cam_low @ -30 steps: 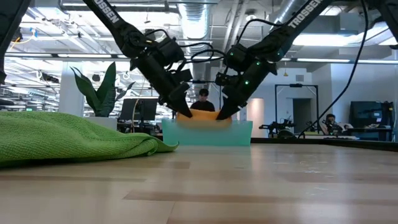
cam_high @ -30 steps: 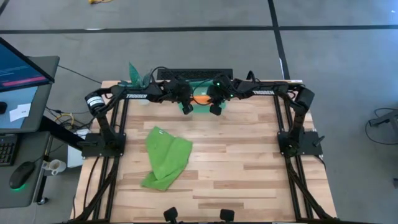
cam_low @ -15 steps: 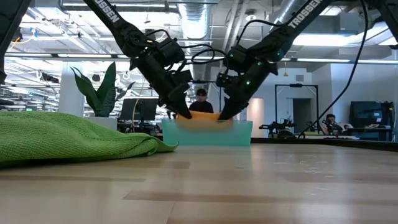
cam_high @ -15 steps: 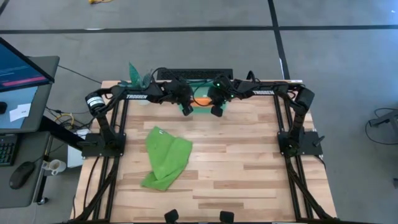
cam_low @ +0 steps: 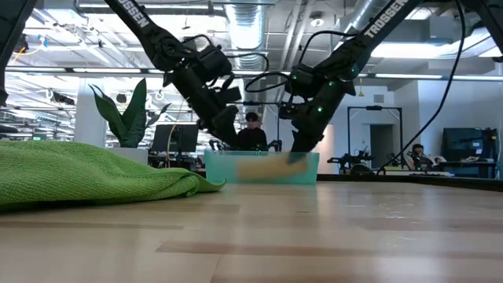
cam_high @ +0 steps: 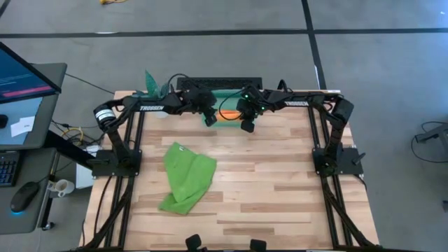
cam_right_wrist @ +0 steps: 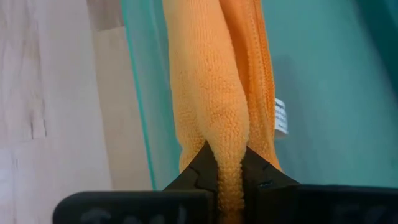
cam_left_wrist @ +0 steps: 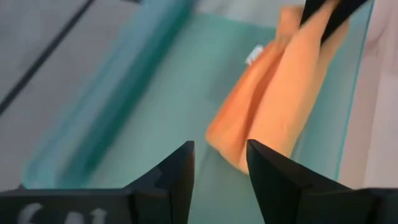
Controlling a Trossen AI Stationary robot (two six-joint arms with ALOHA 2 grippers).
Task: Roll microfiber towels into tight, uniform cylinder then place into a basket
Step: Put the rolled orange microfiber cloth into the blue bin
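The orange-yellow towel (cam_high: 227, 115), rolled and folded lengthwise, lies inside the teal bin (cam_high: 225, 124) at the far middle of the table; it shows through the bin wall in the low view (cam_low: 259, 167). My left gripper (cam_left_wrist: 221, 163) is open just above the towel's left end, touching nothing. My right gripper (cam_right_wrist: 228, 171) is shut on the towel's right end. The lime green towel (cam_high: 185, 178) lies crumpled on the table at the near left. My right gripper pinches the orange towel's right end (cam_right_wrist: 227, 155) between its two fingers, a bunched fold of several layers. The fingers slant down into the bin from above and the table's right, roughly along the towel. The rest of the towel (cam_left_wrist: 280, 93) lies on the bin's floor.
A white pot with a teal plant (cam_high: 150, 85) stands at the far left corner. A dark keyboard-like bar (cam_high: 218, 84) lies behind the bin. Bare wood (cam_high: 280, 182) spreads over the table's middle and right. People sit in the room beyond (cam_low: 251, 134).
The orange towel has gone down from rim height into the bin. My left gripper has let go of its left end and drawn up and back a little. My right gripper has gone down and slightly toward the table's right, still holding its end.
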